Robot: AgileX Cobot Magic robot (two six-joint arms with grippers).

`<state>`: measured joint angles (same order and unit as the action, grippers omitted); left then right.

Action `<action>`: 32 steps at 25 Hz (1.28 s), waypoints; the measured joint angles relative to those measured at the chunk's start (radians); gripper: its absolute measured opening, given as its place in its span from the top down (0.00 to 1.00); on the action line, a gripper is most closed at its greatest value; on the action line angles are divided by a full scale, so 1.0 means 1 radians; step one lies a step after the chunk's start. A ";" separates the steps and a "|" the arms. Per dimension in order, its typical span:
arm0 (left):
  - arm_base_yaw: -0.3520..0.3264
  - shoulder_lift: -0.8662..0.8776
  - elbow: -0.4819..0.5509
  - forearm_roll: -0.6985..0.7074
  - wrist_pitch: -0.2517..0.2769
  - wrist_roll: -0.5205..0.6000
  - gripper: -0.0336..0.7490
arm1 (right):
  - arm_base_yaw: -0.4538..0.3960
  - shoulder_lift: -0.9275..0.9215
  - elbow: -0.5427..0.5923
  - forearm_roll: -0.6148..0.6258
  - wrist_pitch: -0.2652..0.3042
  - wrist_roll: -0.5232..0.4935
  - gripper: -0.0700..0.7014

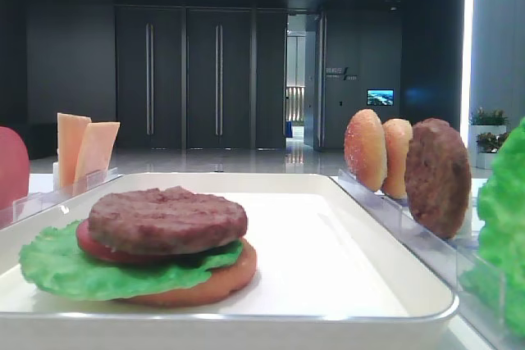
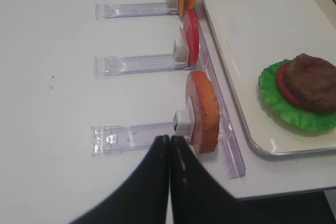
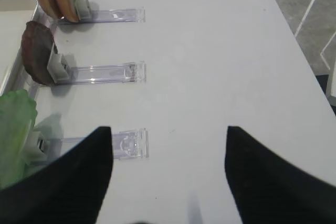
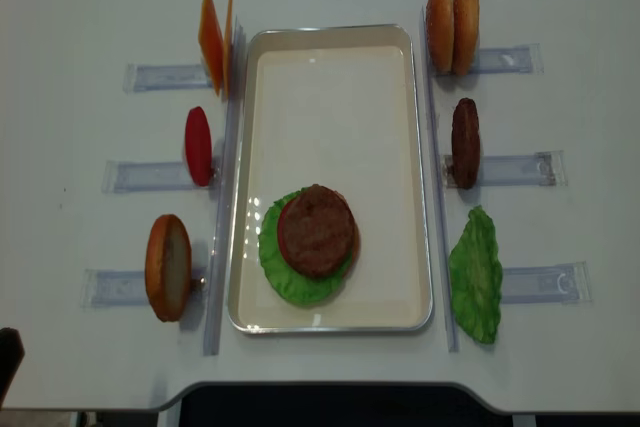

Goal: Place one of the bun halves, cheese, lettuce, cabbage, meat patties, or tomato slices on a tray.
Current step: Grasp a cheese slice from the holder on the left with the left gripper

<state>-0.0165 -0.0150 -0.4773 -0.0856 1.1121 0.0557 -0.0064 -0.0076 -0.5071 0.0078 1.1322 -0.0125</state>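
While the left gripper [image 2: 169, 145] is pinched shut on nothing, the right gripper [image 3: 169, 135] is partly open, also holding nothing. On the tray [image 4: 330, 67], near its front edge, a meat patty [image 4: 316, 230] tops tomato, lettuce and bun.

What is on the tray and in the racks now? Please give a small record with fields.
tray: holds one stack
stack, bottom to top: bun half, lettuce, tomato slice, meat patty
left racks: cheese, tomato, bun
right racks: two buns, patty, lettuce leaf
left gripper: shut, empty
right gripper: open, empty
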 joint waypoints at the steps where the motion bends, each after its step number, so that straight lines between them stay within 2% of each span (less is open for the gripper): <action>1: 0.000 0.000 0.000 0.000 0.000 -0.002 0.96 | -0.003 0.000 0.000 0.000 0.000 0.000 0.34; 4: 0.000 0.000 0.000 0.000 0.000 -0.012 0.94 | -0.005 0.000 0.000 0.000 0.000 0.000 0.34; 6: 0.000 0.000 0.001 0.000 0.000 -0.014 0.86 | -0.005 0.000 0.000 0.000 0.000 0.000 0.34; 9: 0.000 0.000 0.001 0.000 0.000 -0.015 0.64 | -0.005 0.000 0.000 0.000 0.000 0.000 0.34; 12: 0.000 0.000 0.001 0.000 0.000 -0.015 0.36 | -0.005 0.000 0.000 0.000 0.000 0.000 0.34; 15: 0.000 0.000 0.001 0.000 0.000 -0.015 0.20 | -0.005 0.000 0.000 0.000 0.000 0.000 0.34; 19: 0.000 0.000 0.001 0.000 0.000 -0.015 0.15 | -0.005 0.000 0.000 0.000 0.000 0.000 0.34; 28: 0.000 0.000 0.001 0.000 0.000 -0.015 0.15 | -0.005 0.000 0.000 0.000 0.000 0.000 0.34; 32: 0.000 0.039 -0.032 0.000 0.008 -0.015 0.15 | -0.005 0.000 0.000 0.000 0.000 0.000 0.34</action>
<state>-0.0165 0.0237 -0.5098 -0.0856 1.1203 0.0403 -0.0113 -0.0076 -0.5071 0.0078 1.1322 -0.0125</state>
